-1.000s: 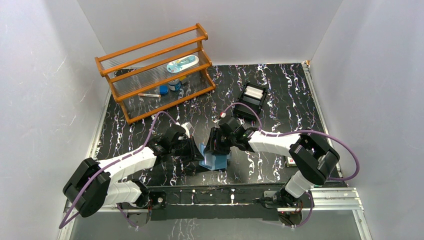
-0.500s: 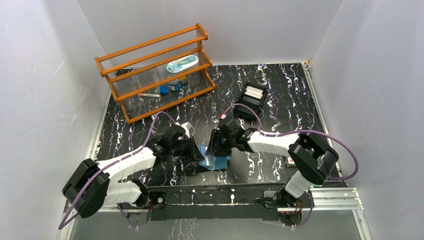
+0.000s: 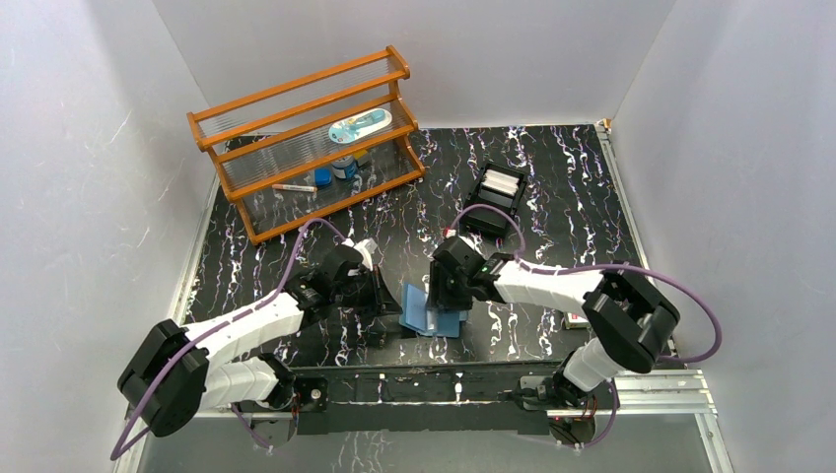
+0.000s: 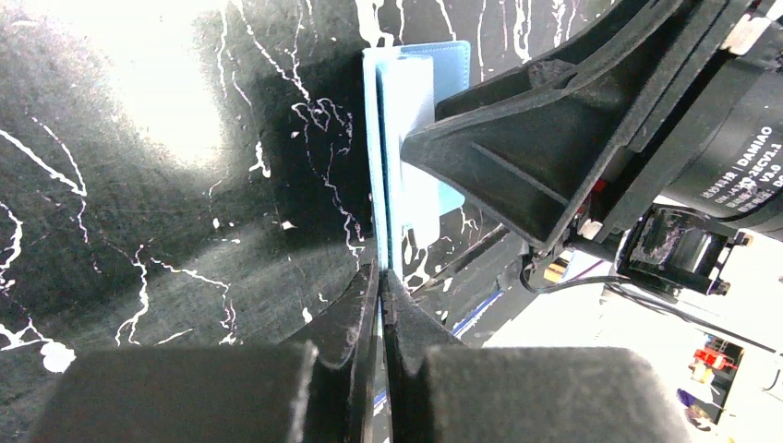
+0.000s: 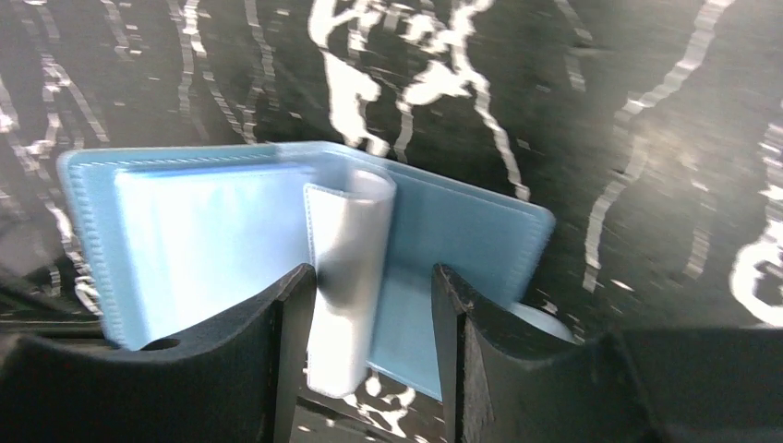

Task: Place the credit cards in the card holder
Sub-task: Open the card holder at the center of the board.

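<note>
The card holder (image 4: pixel 406 92) was clamped edgewise in the left pincer (image 4: pixel 379 277). The empty right pincer (image 5: pixel 369 305) was spread wide. Its sleeve (image 5: pixel 349 268) was best parted gently.

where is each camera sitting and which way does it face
top external: above and behind the arm bases, facing down at the table; both arms, left gripper, right gripper show.
left wrist: on the left arm, facing along its shut fingers, which pinch the card holder's edge; the right gripper beyond.
right wrist: on the right arm, facing down between its open fingers at the card holder's inside.
shared: all three see the card holder.
</note>
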Tool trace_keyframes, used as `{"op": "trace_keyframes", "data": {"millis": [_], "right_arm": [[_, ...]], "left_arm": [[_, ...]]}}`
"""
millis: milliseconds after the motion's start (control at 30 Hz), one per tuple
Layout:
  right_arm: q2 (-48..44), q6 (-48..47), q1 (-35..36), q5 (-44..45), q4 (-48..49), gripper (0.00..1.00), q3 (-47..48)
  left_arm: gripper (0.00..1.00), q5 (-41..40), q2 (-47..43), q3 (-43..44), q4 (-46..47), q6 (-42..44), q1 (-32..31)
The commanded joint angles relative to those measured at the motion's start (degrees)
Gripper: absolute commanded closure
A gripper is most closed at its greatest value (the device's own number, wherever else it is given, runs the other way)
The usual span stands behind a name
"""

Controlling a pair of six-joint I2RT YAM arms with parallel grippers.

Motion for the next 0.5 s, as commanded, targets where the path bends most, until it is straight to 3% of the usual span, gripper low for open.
{"op": "trace_keyframes", "data": {"millis": [0, 200, 467], "right_arm": [[-4.5, -2.2, -0.1, 8.8, -12.5, 0.43, -0.7], [-7.4, -2.1, -0.1, 8.3, -12.2, 0.46, -1.6], [-7.3, -1.6, -0.2, 7.9, -11.1, 0.49, -2.7]], "left_arm": [[1.00, 0.7, -2.6, 0.1, 0.8, 0.9, -0.3], [1.00, 1.9, -0.8, -0.3, 3.4, 1.2, -0.3], [0.74, 4.7, 2.1, -0.1, 6.1, 1.3, -0.3]]}}
